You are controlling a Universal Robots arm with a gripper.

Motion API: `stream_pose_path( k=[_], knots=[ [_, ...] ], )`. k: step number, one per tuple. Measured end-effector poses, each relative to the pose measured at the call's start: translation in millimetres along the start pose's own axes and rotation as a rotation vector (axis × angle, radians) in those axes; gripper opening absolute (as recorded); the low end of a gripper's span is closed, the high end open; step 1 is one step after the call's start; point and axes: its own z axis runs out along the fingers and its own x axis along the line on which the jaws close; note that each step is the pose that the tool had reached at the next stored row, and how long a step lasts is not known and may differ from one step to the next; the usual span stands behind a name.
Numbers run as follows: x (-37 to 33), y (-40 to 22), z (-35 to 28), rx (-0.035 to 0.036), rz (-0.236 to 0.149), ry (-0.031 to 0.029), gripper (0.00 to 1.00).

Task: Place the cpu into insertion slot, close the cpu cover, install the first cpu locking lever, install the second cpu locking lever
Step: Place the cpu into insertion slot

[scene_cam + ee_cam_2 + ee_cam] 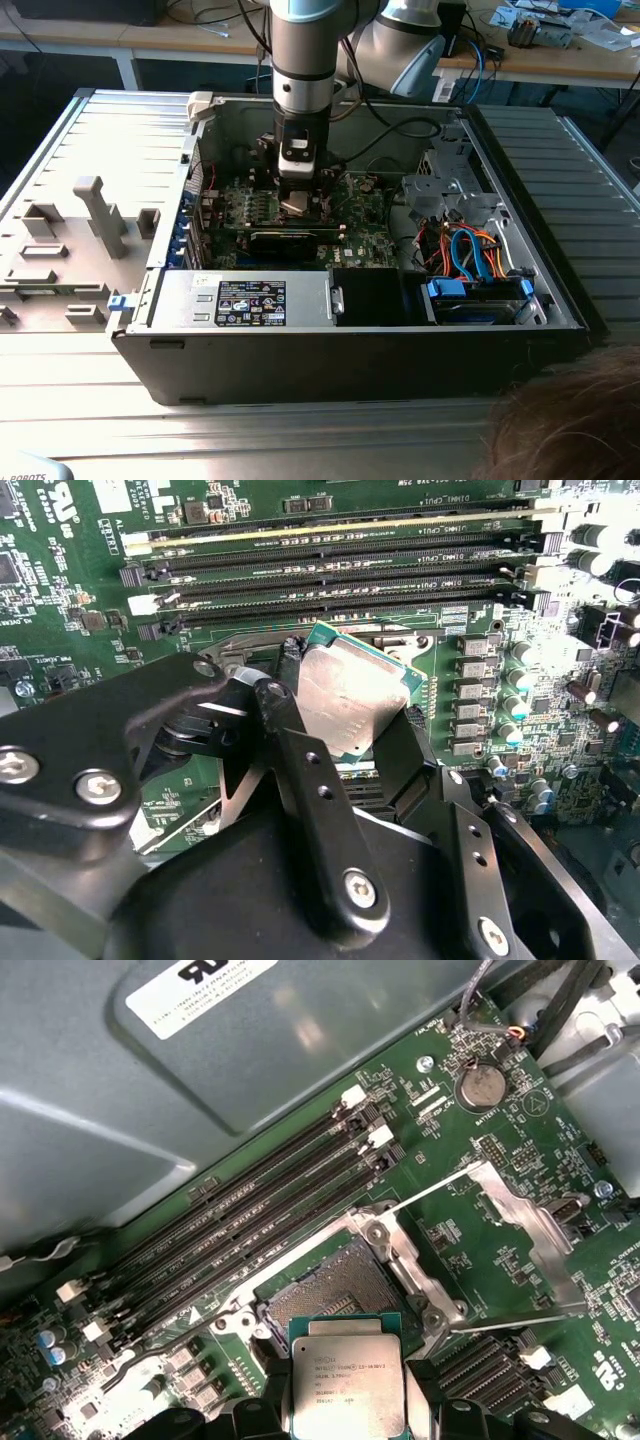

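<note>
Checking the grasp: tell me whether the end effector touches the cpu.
Touching: the second wrist view shows the end effector clamping the cpu by opposite edges.

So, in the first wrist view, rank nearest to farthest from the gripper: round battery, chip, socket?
1. cpu, held in the gripper.
2. insertion slot, just beyond the chip.
3. round battery, by the motherboard's far edge.

1. The cpu (347, 1375) — pale metal top, smooth, dull sheen.
2. The insertion slot (336, 1285) — dark matt centre, bright silvery metal rim.
3. The cpu cover (525, 1225) — bare shiny metal.
4. The gripper (350, 715) — matt black, with bright metal screws (361, 888).
</note>
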Motion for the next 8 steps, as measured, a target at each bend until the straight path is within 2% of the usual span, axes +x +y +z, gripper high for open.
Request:
stream_pose_path(
  k=[8],
  knots=[
    [0.0, 0.0, 0.6, 0.0019, 0.021, -0.0008, 0.54]
  ],
)
